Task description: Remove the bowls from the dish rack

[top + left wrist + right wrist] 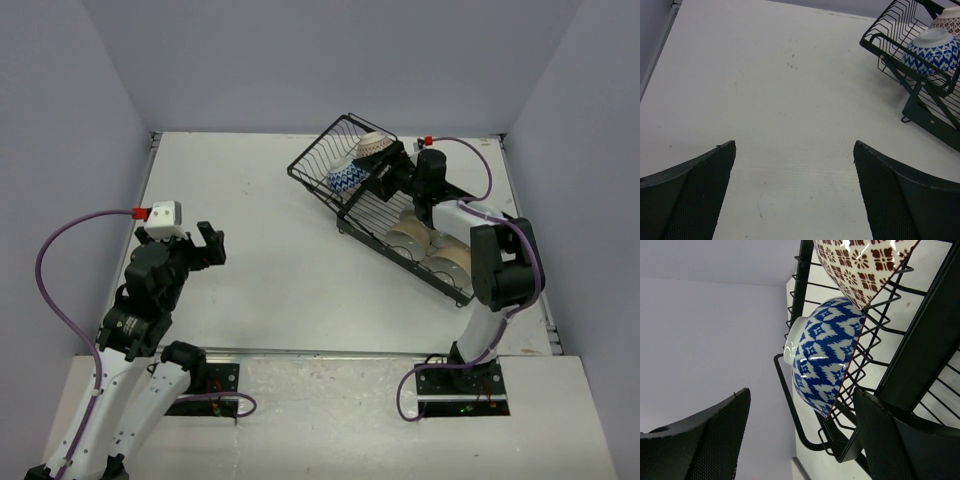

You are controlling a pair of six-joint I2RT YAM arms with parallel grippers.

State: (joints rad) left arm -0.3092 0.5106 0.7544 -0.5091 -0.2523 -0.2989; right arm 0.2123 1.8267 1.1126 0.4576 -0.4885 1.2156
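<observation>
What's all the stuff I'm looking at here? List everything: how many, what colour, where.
dish rack: one, black wire, far right part of the table, set at an angle
zigzag bowl: one, blue and white, in the rack's basket end
brown-patterned bowl: one, brown on cream, next to the zigzag bowl in the same basket
pale bowls: about four, tan and whitish, in the rack's long tray, near the right arm
table: one, white
cables: purple, one running along each arm
left hand: one, black, open, over bare table on the left
right hand: one, black, open, facing the zigzag bowl
</observation>
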